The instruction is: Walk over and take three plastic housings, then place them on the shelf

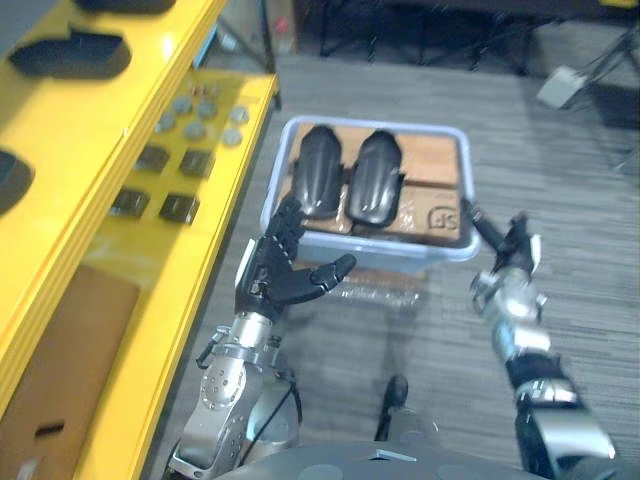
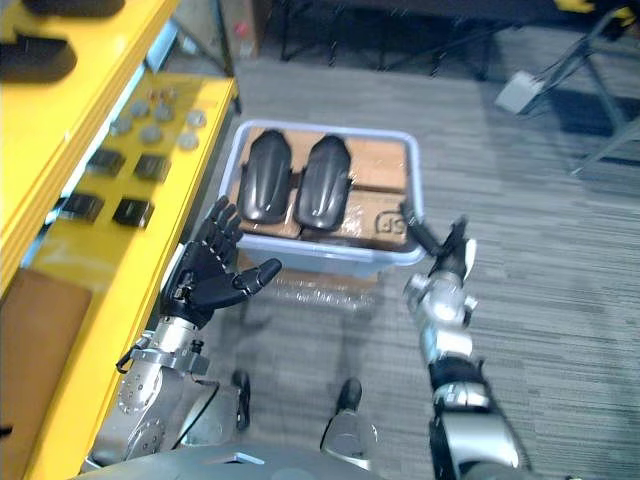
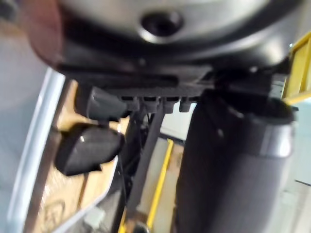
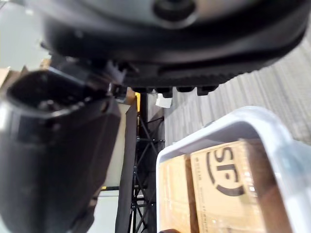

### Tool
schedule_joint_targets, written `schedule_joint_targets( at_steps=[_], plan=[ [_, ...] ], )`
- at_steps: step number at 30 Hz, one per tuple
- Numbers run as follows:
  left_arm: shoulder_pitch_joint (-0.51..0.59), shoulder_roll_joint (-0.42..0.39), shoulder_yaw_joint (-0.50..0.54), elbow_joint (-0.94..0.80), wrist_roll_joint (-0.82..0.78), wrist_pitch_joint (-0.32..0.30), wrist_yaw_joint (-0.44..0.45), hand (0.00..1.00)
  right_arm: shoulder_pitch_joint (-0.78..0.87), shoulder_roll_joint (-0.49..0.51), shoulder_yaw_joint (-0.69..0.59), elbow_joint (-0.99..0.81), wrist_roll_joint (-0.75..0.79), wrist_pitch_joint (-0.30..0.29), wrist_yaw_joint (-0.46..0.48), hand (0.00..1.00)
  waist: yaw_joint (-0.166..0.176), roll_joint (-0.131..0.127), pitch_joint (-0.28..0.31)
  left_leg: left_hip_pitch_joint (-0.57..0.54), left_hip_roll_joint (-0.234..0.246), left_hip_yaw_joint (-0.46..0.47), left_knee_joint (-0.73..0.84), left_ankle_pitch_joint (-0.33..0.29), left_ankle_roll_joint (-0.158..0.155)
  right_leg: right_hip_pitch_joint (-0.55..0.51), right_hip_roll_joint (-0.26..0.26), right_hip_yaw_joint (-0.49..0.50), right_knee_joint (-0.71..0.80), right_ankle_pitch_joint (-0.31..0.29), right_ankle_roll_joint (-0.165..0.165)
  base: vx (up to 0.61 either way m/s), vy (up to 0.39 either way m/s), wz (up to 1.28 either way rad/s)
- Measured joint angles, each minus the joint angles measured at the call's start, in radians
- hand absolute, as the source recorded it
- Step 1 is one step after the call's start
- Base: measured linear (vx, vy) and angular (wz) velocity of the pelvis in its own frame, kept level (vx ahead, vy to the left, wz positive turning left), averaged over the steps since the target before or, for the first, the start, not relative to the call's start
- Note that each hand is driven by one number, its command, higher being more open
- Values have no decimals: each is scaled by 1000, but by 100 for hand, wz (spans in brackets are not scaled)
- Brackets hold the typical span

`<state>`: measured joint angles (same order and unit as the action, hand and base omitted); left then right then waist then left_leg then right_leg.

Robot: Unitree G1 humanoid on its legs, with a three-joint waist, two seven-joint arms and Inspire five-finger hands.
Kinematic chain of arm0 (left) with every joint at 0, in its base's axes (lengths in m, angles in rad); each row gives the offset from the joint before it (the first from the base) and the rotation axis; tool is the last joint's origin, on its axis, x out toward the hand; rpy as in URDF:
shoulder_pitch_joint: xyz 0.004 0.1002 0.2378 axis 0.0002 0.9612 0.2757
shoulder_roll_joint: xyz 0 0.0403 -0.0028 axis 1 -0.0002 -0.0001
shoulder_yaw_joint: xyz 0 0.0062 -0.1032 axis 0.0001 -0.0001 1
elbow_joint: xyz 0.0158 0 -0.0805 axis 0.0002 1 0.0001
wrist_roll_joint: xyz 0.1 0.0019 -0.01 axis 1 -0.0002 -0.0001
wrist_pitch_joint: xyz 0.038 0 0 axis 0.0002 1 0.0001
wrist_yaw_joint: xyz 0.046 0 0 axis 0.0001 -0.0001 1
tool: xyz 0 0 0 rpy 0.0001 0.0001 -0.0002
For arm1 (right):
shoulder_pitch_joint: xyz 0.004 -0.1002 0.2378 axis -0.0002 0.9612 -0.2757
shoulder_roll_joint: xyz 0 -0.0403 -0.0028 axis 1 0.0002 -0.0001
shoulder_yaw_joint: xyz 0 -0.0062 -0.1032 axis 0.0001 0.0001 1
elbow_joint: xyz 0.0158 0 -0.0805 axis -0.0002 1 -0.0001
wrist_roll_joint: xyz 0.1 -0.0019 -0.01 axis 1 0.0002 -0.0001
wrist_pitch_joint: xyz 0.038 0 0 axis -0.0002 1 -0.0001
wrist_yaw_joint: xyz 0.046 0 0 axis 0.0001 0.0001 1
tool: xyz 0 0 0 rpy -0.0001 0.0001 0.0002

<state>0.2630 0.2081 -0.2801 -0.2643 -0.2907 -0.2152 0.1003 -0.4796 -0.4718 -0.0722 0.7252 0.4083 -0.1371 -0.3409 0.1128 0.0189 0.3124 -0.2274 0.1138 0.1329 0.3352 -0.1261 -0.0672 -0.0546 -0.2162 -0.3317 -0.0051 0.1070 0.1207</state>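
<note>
In the left eye view, a pale bin (image 1: 275,180) is seen at the centre of the frame on the grey floor. It stands just beside the yellow shelf (image 1: 85,115) that runs down the left side, presumably so that the carry is short. A left housing (image 1: 320,172) and a right housing (image 1: 375,178), both black plastic, are laid side by side, domed side up, on cardboard boxes (image 1: 432,160) in the bin's left half. Neither is touched. The left hand (image 1: 278,270) is raised at the lower centre-left, before the bin's near left corner. Its fingers are spread wide, its thumb is out, and nothing is held, a shape judged suited to closing over a broad shell. The right hand (image 1: 505,250) is seen edge-on by the bin's near right corner, its fingers apparently straight and empty.

In the right eye view, small dark blocks (image 2: 132,210) are seen lying on the shelf's lower board at the left, near the bin.

In the left wrist view, the thumb's bulk is seen at the right. A dark rounded shape at the middle left is probably a housing, apart from the hand.

In the right wrist view, the bin's pale rim and printed cardboard are seen at the lower right, and nothing is gripped.
</note>
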Motion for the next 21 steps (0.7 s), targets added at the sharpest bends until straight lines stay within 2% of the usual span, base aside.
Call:
schedule_joint_targets(
  at_steps=[2, 6, 8, 12, 14, 18, 21],
  plan=[
    [1, 0, 25, 84, 63, -3, 69, 100, -133, -85, 24, 64, 0, 1, -6, 100, 25, 13, 39, -33, -11, -18, -1, 23, 4, -17, -4, -22, -11, 17, 0, -83, 27, 28],
    [4, 0, 50, 238, 108, -23, 141, 100, -306, -164, 101, 171, -7, 2, -36, 100, 47, 18, 83, -71, -17, -45, -6, 43, 5, -37, -4, -50, -14, 24, -3, -31, -9, 22],
    [2, -2, 33, 289, 108, -49, 155, 100, -417, -219, 145, 261, -14, 38, -39, 100, 72, 26, 104, -90, -23, -56, -7, 49, 8, -50, -7, -63, -14, 31, -3, -19, 8, 16],
    [-8, -13, -15, 322, 107, -111, 159, 100, -553, -263, 183, 370, -51, 83, -40, 100, 84, 52, 126, -134, -39, -82, -7, 63, 17, -74, -17, -95, -11, 43, -7, -40, 28, 23],
    [-33, -22, -42, 351, 106, -132, 158, 100, -609, -283, 217, 423, -79, 129, -40, 100, 99, 70, 140, -152, -49, -88, -8, 70, 21, -87, -26, -106, -11, 45, -6, -62, 40, 12],
    [-53, -57, -90, 397, 97, -154, 159, 100, -673, -325, 242, 504, -106, 214, -37, 100, 107, 114, 167, -189, -66, -111, -10, 85, 28, -116, -39, -133, 9, 45, -5, -53, 39, 19],
    [-60, -68, -117, 445, 97, -157, 165, 100, -722, -359, 267, 535, -135, 266, -29, 100, 114, 138, 180, -208, -72, -108, -12, 93, 33, -142, -49, -134, 21, 45, -5, -50, 48, 4]
  ],
)
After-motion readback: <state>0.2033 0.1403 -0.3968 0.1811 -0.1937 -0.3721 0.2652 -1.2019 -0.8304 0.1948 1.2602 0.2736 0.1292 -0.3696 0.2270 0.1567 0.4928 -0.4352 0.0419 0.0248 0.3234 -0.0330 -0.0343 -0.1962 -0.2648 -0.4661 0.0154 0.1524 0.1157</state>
